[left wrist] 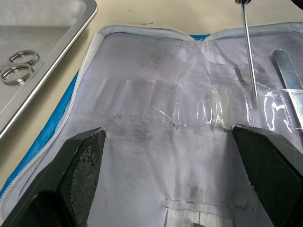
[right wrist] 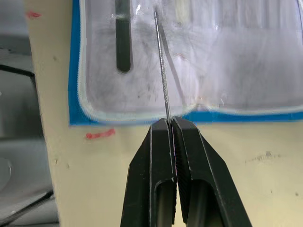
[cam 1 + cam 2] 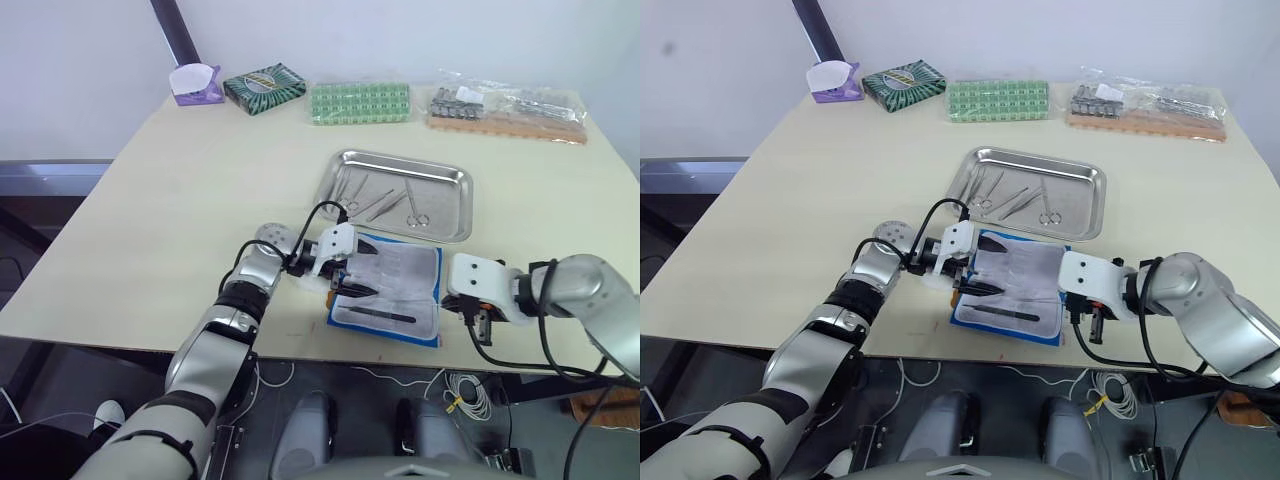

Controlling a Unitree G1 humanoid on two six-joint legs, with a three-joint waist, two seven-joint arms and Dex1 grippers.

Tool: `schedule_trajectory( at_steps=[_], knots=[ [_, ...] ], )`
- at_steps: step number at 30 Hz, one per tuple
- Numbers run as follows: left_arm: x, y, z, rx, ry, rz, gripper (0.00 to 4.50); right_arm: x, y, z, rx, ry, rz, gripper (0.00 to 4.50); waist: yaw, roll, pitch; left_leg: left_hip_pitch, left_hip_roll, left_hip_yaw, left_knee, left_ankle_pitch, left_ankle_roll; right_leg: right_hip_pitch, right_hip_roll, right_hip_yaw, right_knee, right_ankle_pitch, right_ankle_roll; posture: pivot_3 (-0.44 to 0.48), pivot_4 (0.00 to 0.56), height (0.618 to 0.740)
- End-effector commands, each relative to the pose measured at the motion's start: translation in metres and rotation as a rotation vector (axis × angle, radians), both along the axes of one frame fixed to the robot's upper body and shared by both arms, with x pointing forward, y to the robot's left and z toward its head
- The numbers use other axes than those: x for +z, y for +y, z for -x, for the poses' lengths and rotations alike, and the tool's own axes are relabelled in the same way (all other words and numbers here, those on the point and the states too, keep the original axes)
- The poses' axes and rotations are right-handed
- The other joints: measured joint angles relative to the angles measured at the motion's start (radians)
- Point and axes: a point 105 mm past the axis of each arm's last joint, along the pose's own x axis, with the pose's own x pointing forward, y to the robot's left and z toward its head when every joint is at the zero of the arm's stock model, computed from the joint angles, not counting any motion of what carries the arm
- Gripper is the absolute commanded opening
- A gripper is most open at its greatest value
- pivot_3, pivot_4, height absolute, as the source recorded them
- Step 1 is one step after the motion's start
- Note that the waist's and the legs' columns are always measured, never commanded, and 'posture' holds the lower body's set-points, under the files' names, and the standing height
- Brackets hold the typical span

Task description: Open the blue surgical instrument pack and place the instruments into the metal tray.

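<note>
The blue surgical instrument pack (image 3: 395,285) lies unfolded near the table's front edge, its whitish lining (image 1: 156,118) facing up. My left gripper (image 3: 345,285) hovers open over the pack's left half, its fingers (image 1: 83,161) spread wide above the lining. At the pack's right edge, my right gripper (image 2: 170,122) is shut on a thin silver probe (image 2: 162,61), which reaches out over the lining. A dark flat tool (image 3: 382,316) still lies in the pack. Just behind it stands the metal tray (image 3: 455,215), holding scissors (image 3: 415,218) and other instruments (image 3: 375,203).
Along the table's back edge sit a purple tissue box (image 3: 195,83), a dark green patterned box (image 3: 265,87), a green grid pack (image 3: 360,102) and bagged metal parts (image 3: 505,110). The table's front edge runs right beside the pack, with a red mark (image 2: 99,135) near it.
</note>
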Motion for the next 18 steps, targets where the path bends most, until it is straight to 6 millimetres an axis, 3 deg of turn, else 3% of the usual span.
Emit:
schedule_trajectory(
  at_steps=[1, 10, 18],
  knots=[
    [-0.037, 0.006, 0.013, 0.012, 0.109, -0.090, 4.50, 0.017, -0.006, 0.003, 0.009, -0.051, -0.005, 0.06, 0.000, 0.000, 0.000, 0.000, 0.000, 0.000, 0.000, 0.000, 0.000, 0.000, 0.000, 0.000, 0.000, 0.000, 0.000, 0.000, 0.150, 0.740],
    [-0.037, 0.006, 0.013, 0.015, 0.108, -0.087, 4.50, 0.032, -0.020, 0.011, -0.102, -0.015, -0.187, 0.06, 0.004, 0.000, 0.000, 0.000, 0.000, 0.000, 0.000, 0.000, 0.000, 0.000, 0.000, 0.000, 0.000, 0.000, 0.000, 0.000, 0.150, 0.740],
    [-0.037, 0.007, 0.013, 0.024, 0.108, -0.083, 4.50, 0.055, -0.003, -0.006, -0.227, -0.080, -0.522, 0.06, 0.003, -0.001, 0.000, 0.001, 0.000, -0.001, 0.000, 0.000, 0.000, 0.001, 0.001, 0.000, 0.000, 0.000, 0.000, 0.000, 0.150, 0.740]
  ],
)
